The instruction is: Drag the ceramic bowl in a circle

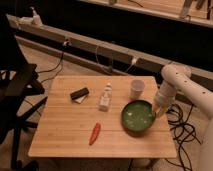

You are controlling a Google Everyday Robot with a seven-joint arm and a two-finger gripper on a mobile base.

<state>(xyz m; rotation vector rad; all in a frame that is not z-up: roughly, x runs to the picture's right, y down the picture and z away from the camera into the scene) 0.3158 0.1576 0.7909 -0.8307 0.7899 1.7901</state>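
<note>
The green ceramic bowl point(136, 117) sits on the wooden table point(65, 130), toward its right side. My gripper point(156, 111) is at the end of the white arm that reaches in from the right. It is low at the bowl's right rim and touches it or is very close to it. The bowl looks empty inside.
A white cup point(137, 88) stands just behind the bowl. A small white bottle point(105, 97) stands left of it, and a black block point(79, 93) lies further left. A red chili pepper point(95, 133) lies near the front edge. A black chair point(15, 90) stands left, and cables point(182, 131) lie right.
</note>
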